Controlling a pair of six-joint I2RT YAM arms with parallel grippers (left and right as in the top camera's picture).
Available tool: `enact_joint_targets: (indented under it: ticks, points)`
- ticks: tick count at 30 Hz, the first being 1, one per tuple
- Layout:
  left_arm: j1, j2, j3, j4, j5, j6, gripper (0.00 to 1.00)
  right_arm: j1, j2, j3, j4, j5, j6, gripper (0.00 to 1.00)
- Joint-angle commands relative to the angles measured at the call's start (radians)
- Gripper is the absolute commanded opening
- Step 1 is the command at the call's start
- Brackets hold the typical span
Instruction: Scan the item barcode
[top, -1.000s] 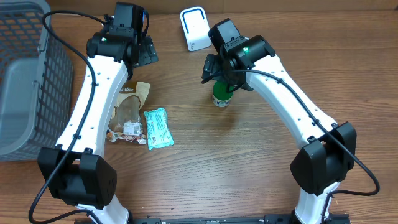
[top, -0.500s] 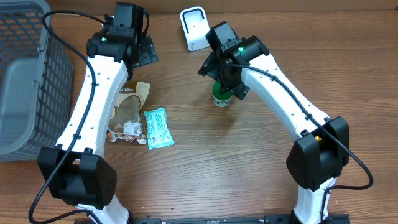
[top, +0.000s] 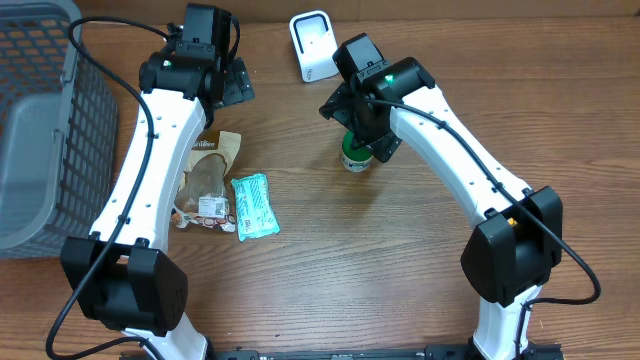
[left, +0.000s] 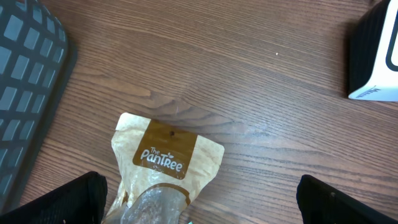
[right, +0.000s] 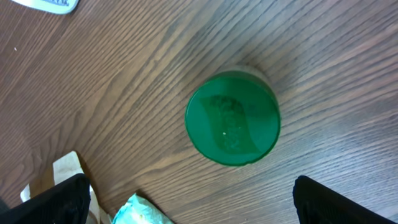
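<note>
Since the earlier overhead frame, the right arm's wrist has swung toward 11 o'clock and its elbow has drawn in; nothing on the table has shifted, and the left arm has not moved.

We find the right gripper (right: 189, 186) hovering above the round container with the green lid (right: 233, 118). Its fingers stand wide apart at the lower corners of the right wrist view, clear of the container on both sides and touching nothing. The container stands upright on the brown wooden table (top: 400, 280), just past centre toward 12 o'clock.

We note the white box-shaped scanner unit (top: 312, 45) at 12 o'clock on the table. The container lies at 5 o'clock from it, near but apart.

We find the left gripper (left: 199, 186) spread wide as well, with nothing between its fingers. It hangs over the top edge of the brown paper pouch with the clear window (left: 165, 155), which lies flat at 8 o'clock from the container.

A teal foil sachet (top: 252, 205) lies at 4 o'clock from the pouch, beside its right edge. The grey plastic mesh basket (top: 35, 120) occupies the table's 9 to 10 o'clock edge, well apart from the container.
</note>
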Motion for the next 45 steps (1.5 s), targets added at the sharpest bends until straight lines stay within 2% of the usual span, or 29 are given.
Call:
enact_joint_targets:
  ticks: [1, 21, 28, 30, 31, 32, 34, 35, 37, 39, 45]
  points:
    - [-0.004, -0.014, 0.012, 0.004, -0.017, 0.011, 1.00, -0.005, 0.002, -0.002, 0.002, 0.078, 0.019, 1.00]
    - [-0.004, -0.015, 0.012, 0.004, -0.017, 0.011, 1.00, -0.005, 0.002, -0.002, 0.010, 0.246, 0.015, 1.00]
    - [-0.004, -0.014, 0.012, 0.004, -0.017, 0.011, 0.99, -0.007, 0.002, -0.003, 0.074, 0.306, 0.014, 1.00]
    - [-0.004, -0.014, 0.012, 0.004, -0.017, 0.011, 1.00, -0.011, 0.002, -0.002, 0.084, 0.334, 0.014, 0.93]
    - [-0.004, -0.014, 0.012, 0.004, -0.017, 0.011, 1.00, -0.011, 0.002, -0.003, 0.086, 0.354, 0.015, 0.76]
    - [-0.004, -0.014, 0.012, 0.004, -0.017, 0.011, 1.00, -0.011, 0.004, -0.003, 0.095, 0.375, 0.015, 0.54]
    - [-0.004, -0.014, 0.012, 0.004, -0.017, 0.012, 0.99, -0.011, 0.011, -0.003, 0.115, 0.385, 0.016, 0.27]
    - [-0.004, -0.015, 0.012, 0.004, -0.017, 0.011, 1.00, -0.011, 0.020, -0.003, 0.133, 0.384, 0.016, 0.19]
    - [-0.004, -0.015, 0.012, 0.004, -0.017, 0.011, 1.00, -0.011, 0.040, -0.003, 0.155, 0.387, 0.015, 0.11]
    - [-0.004, -0.015, 0.012, 0.004, -0.017, 0.011, 1.00, -0.011, 0.073, -0.003, 0.179, 0.391, 0.015, 0.08]
    - [-0.004, -0.014, 0.012, 0.004, -0.017, 0.011, 1.00, -0.011, 0.153, -0.003, 0.198, 0.393, 0.015, 0.07]
